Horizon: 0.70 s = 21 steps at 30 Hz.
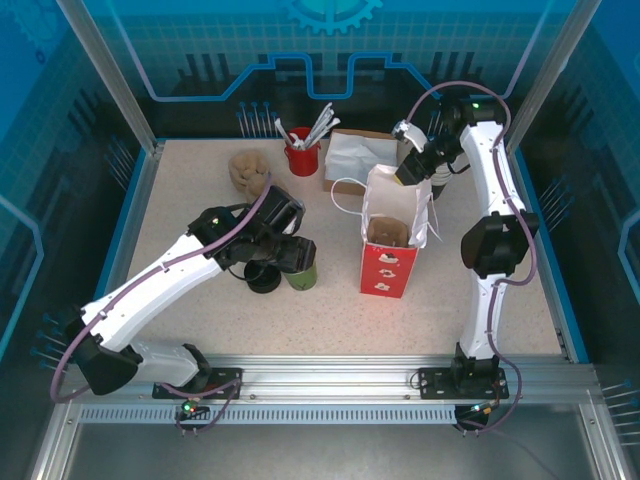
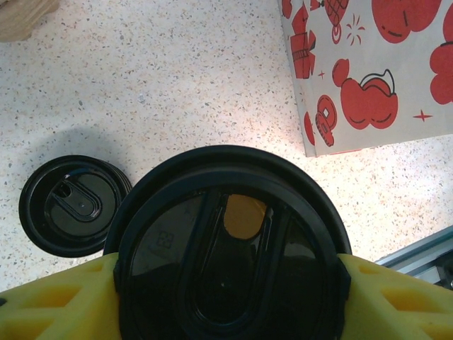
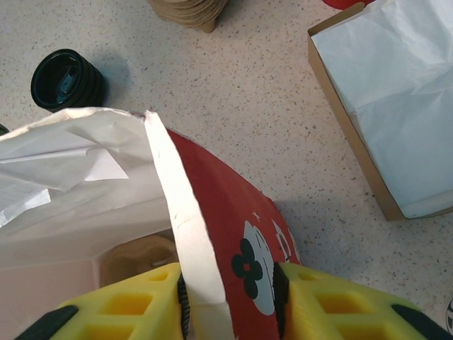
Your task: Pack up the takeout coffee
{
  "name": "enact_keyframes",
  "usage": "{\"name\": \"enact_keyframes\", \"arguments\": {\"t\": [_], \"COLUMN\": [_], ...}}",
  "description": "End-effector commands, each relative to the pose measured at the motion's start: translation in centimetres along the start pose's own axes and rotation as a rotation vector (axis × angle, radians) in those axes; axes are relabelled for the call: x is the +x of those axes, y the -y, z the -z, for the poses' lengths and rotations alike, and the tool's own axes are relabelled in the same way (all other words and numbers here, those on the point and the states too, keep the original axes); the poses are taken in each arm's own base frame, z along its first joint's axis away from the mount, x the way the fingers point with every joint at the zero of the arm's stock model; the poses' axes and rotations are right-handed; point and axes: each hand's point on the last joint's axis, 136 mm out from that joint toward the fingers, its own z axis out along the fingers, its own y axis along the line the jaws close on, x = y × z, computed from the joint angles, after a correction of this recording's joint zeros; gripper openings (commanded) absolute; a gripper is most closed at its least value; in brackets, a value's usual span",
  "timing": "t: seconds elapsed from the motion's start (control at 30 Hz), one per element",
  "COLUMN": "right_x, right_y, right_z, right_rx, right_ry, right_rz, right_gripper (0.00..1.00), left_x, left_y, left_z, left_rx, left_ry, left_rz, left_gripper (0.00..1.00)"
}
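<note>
One red-and-white paper bag (image 1: 388, 268) stood open on the bench (image 1: 190, 190), its wall between the closing right fingers (image 3: 127, 312). One takeout coffee (image 2: 226, 248) stood just left of the bag, grasped by the left fingers (image 2: 396, 297). It was probably light and thin-walled, so best held near the stiff rim. A stack of black lids stood beside it.

Speckled tabletop (image 1: 180, 200). Red-and-white paper bag (image 1: 388, 268) stands just off centre toward 3 o'clock. Brown box (image 1: 350, 160) with white paper sits at 12, red cup (image 1: 302, 158) beside it. Tan stack (image 1: 248, 170) at 11, black lids (image 1: 263, 278) at 9.
</note>
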Motion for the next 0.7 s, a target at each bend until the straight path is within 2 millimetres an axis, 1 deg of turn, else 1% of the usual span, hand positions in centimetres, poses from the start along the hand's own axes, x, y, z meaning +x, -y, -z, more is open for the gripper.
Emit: {"name": "enact_keyframes", "arguments": {"t": [0.0, 0.27, 0.4, 0.53, 0.67], "right_x": [-0.9, -1.5, -2.0, -2.4, -2.9], "right_y": [-0.5, -0.5, -0.9, -1.3, -1.2], "right_z": [0.2, 0.6, 0.7, 1.0, 2.0], "right_rx": [0.000, 0.046, 0.064, 0.098, 0.174], "right_ry": [0.016, 0.009, 0.011, 0.000, -0.003], "right_rz": [0.034, 0.076, 0.098, 0.108, 0.071], "right_gripper": [0.32, 0.11, 0.00, 0.00, 0.00], "left_x": [-0.5, -0.6, -0.7, -1.1, -1.6], "left_y": [0.4, 0.6, 0.7, 0.9, 1.0], "left_z": [0.5, 0.6, 0.8, 1.5, 3.0], "left_rx": [0.020, 0.032, 0.037, 0.049, 0.061], "left_ry": [0.001, 0.002, 0.006, 0.024, 0.056], "left_rz": [-0.019, -0.014, -0.012, -0.013, -0.017], "left_gripper": [0.66, 0.66, 0.66, 0.66, 0.66]}}
